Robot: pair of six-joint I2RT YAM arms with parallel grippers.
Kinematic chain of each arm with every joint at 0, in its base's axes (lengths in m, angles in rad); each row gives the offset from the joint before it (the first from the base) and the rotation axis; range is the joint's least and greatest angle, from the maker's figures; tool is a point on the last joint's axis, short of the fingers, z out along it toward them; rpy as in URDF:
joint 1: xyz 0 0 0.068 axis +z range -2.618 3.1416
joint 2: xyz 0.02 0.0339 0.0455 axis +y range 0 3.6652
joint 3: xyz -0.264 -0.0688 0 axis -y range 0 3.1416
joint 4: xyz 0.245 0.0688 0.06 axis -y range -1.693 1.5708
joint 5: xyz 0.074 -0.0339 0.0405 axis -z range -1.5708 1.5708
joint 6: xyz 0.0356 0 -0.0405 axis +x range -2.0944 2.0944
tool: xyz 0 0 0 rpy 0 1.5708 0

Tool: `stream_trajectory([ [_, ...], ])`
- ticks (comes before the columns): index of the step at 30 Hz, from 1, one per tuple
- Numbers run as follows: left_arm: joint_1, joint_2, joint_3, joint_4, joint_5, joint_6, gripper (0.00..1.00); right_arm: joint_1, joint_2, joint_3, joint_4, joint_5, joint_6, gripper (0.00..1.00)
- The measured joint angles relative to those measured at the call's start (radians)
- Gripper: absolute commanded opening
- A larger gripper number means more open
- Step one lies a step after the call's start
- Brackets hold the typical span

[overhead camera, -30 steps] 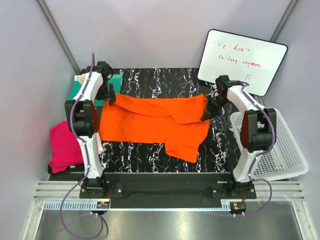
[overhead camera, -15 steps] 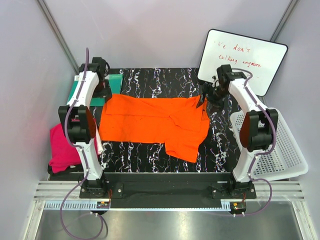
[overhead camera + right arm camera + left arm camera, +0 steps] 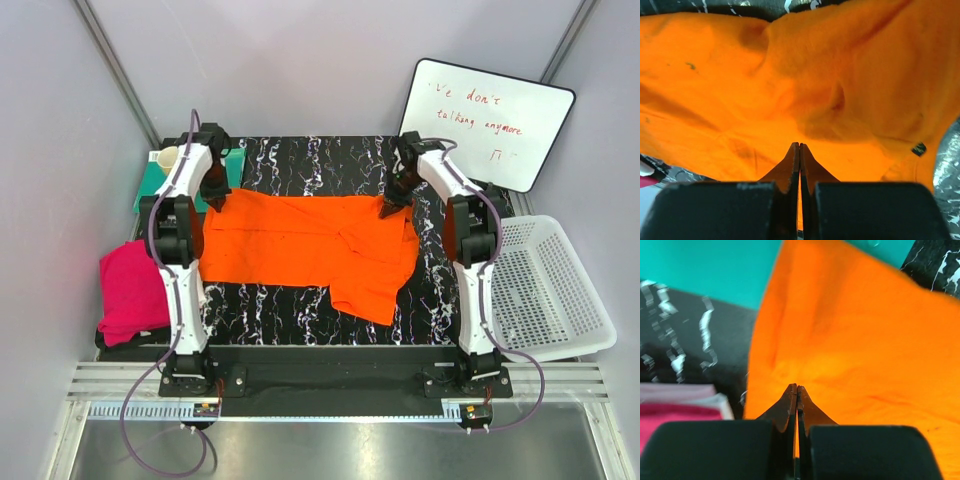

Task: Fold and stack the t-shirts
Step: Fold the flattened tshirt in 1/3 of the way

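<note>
The orange t-shirt [image 3: 300, 240] lies spread across the black marbled table [image 3: 320, 160], one sleeve hanging toward the near right. My left gripper [image 3: 217, 203] is at its far left corner, tips together on the cloth [image 3: 850, 340], which creases toward them [image 3: 797, 387]. My right gripper [image 3: 384, 212] is at the far right corner, likewise shut [image 3: 799, 145] on puckered orange cloth [image 3: 790, 75]. The magenta-pink t-shirt [image 3: 130, 290] sits bunched at the table's left edge, apart from both grippers; a strip of it [image 3: 675, 415] shows in the left wrist view.
A teal mat [image 3: 150, 185] with a pale mug [image 3: 167, 157] sits at the far left corner, just behind the left gripper. A white perforated basket [image 3: 560, 290] stands off the right edge. A whiteboard [image 3: 485, 120] leans at the back right.
Both grippers moved onto the orange shirt's far corners and shut there. The right arm swung left from beside the whiteboard. The folded-over top right part of the shirt still lies folded.
</note>
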Motion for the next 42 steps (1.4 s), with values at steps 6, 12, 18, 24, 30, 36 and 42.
stream_trajectory([
  [6,-0.027,0.074,0.037,-0.003,0.044,0.002,0.00,0.016,0.067,0.101,-0.041,0.053,0.001,0.00],
  [12,-0.046,0.129,0.092,-0.004,0.050,-0.019,0.00,0.017,0.156,0.283,-0.085,0.158,-0.002,0.00],
  [18,-0.048,0.175,0.122,-0.010,0.028,-0.055,0.00,0.017,0.296,0.466,-0.129,0.240,-0.007,0.00],
  [24,-0.048,0.224,0.195,-0.043,0.002,-0.085,0.00,0.020,0.341,0.560,-0.154,0.294,-0.010,0.00],
  [30,-0.047,0.271,0.279,-0.058,-0.017,-0.115,0.00,0.026,0.357,0.593,-0.127,0.382,-0.034,0.00],
  [36,-0.040,0.285,0.311,-0.046,-0.006,-0.121,0.22,0.026,0.391,0.665,-0.068,0.447,-0.057,0.00],
  [42,-0.045,0.057,0.020,0.082,0.023,-0.076,0.99,0.027,0.274,0.565,-0.029,0.428,-0.072,0.44],
])
